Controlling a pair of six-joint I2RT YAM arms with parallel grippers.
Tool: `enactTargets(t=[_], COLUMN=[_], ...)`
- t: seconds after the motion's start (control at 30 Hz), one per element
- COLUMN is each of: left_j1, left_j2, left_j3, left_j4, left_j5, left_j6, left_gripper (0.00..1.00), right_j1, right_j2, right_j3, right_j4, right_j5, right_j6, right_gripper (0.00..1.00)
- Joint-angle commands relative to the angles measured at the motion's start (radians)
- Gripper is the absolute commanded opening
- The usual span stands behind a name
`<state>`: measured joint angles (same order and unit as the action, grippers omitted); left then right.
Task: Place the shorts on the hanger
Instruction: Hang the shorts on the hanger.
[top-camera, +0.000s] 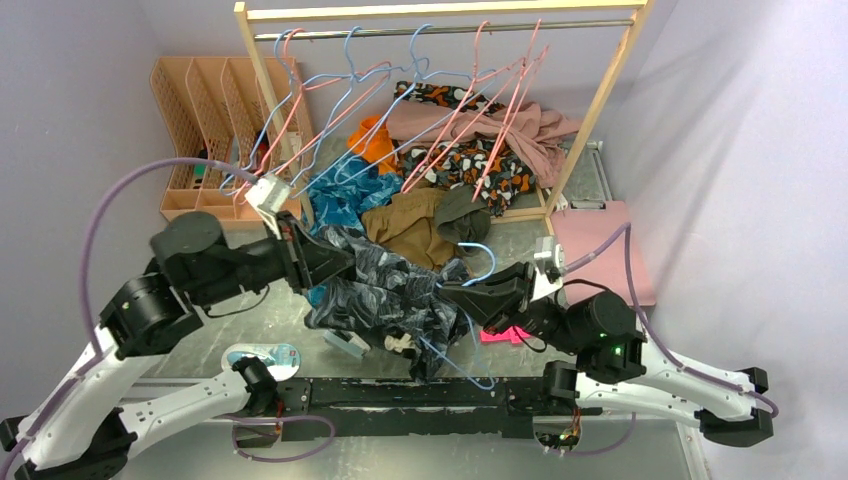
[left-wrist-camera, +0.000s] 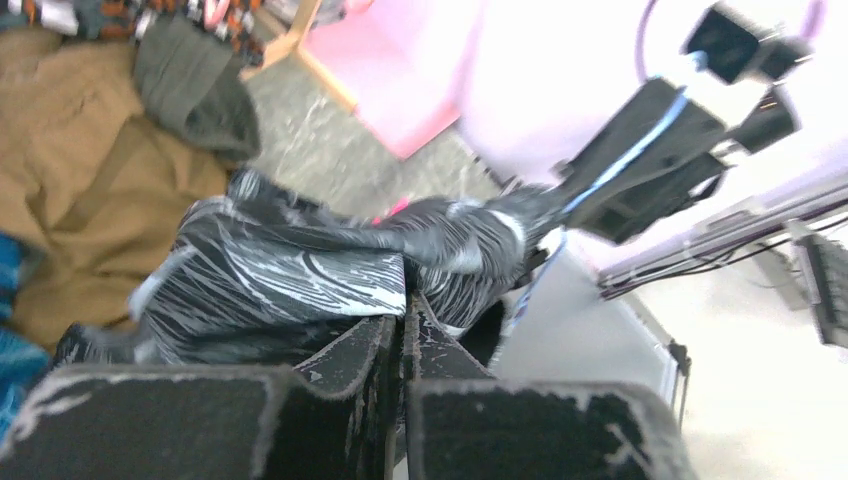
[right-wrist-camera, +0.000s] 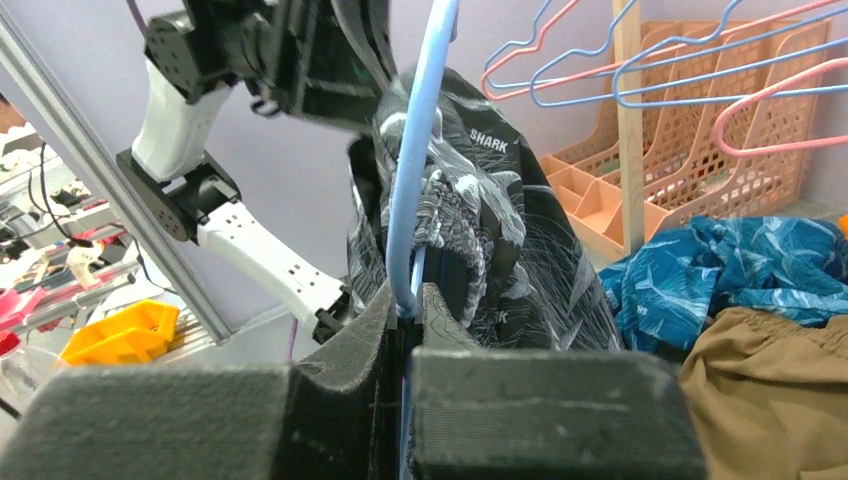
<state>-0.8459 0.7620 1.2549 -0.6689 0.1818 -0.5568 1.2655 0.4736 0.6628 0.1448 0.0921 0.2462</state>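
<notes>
The shorts (right-wrist-camera: 500, 230) — printed "SHARK" — touch the hanger (right-wrist-camera: 417, 150).

Pale grey feather print ran over the dark navy-black fabric shorts (top-camera: 385, 285). The thin light-blue wire hanger (right-wrist-camera: 412, 150) was unpatterned. The crumpled teal-blue cloth garment (top-camera: 345, 195) showed paler leaf markings. The brown cloth garment (top-camera: 405, 225) was plain.

I count two claws of my own: one left claw (left-wrist-camera: 403, 318) and one right claw (right-wrist-camera: 408, 300). Between them is one pair of shorts (top-camera: 380, 285), and in the right claw is one blue hanger (right-wrist-camera: 415, 150). Beyond both claws are one teal garment (top-camera: 350, 195), one brown garment (top-camera: 405, 225), one orange rack (top-camera: 205, 110), and one wooden rail (top-camera: 440, 12) with at least five rail hangers (top-camera: 350, 60).
</notes>
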Motion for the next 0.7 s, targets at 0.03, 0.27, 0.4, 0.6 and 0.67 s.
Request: enactTargets(t=[0.03,0.27,0.4,0.6,0.67], left_j1=[0.003,0.004,0.004,0.003,0.004], left_j2=[0.026,0.088,0.06,-0.024,-0.03], left_j3=[0.128,0.119,0.137,0.165,0.2], left_j4=[0.114,0.105,0.005,-0.09,-0.123], left_j5=[0.111,0.19,0.106,0.022,0.01], left_j6=[-0.01,-0.021,-0.002,0.028,0.049], left_gripper=[0.07,0.07,0.55,0.99,0.99], right_j1=[0.003,0.003,0.003,0.004,0.004], right_j2=[0.035,0.083,0.061,-0.016,-0.031], right_j3=[0.038,0.056,0.062,0.028,0.02], right_j4=[0.055,0.108,0.066,0.059,0.067], right_j5=[-0.033,-0.066,-0.053,-0.025,-0.026], right_j6=[-0.003,-0.018,-0.028,-0.014,-0.011], right_gripper=[0.0,0.0,0.0,0.0,0.0])
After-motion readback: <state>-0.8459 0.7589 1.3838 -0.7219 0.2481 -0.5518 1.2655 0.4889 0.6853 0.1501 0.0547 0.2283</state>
